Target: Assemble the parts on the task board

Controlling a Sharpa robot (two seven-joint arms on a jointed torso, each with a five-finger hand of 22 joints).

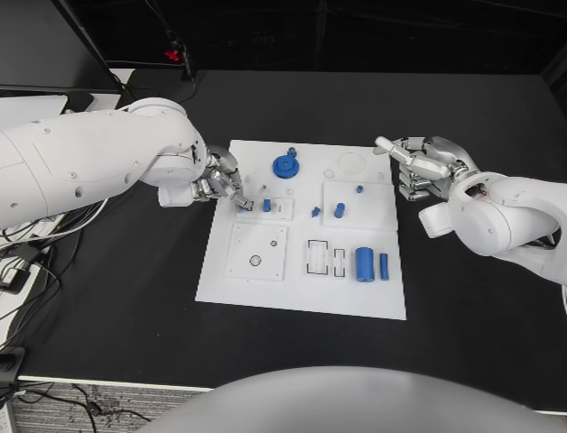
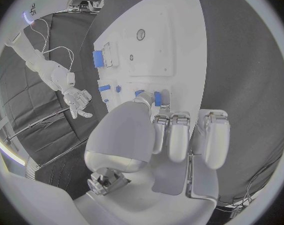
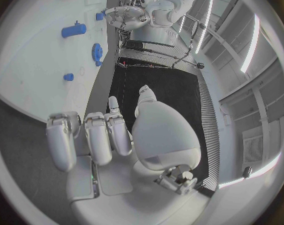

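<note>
1. A black counter (image 1: 127,298) carries a white task board (image 1: 303,289), a flat rigid plate lying in the middle between two white robot arms.
2. The left hand (image 1: 221,185) sits at the board's left edge, its fingers (image 2: 162,116) reaching down onto a small blue peg (image 1: 266,206) near the top-left recess. Whether they pinch it or only touch it cannot be told.
3. The right hand (image 1: 424,167) hovers just off the board's upper right corner, fingers curled inward, with nothing in them.
4. A blue gear (image 1: 286,166) stands near the board's top edge. It looks like hard, light plastic; its toothed rim should give a sure hold from the sides.
5. A blue cylinder (image 1: 365,263) lies on its side toward the lower right of the board, a thinner blue bar (image 1: 384,265) just beside it. Both look smooth and stiff, likely to roll or slip, so a hold across the middle seems best.
6. Smaller blue pins (image 1: 339,211) stand in the right middle panel. They appear light and rigid, easily knocked, and would likely want a fine fingertip pinch from above.
</note>
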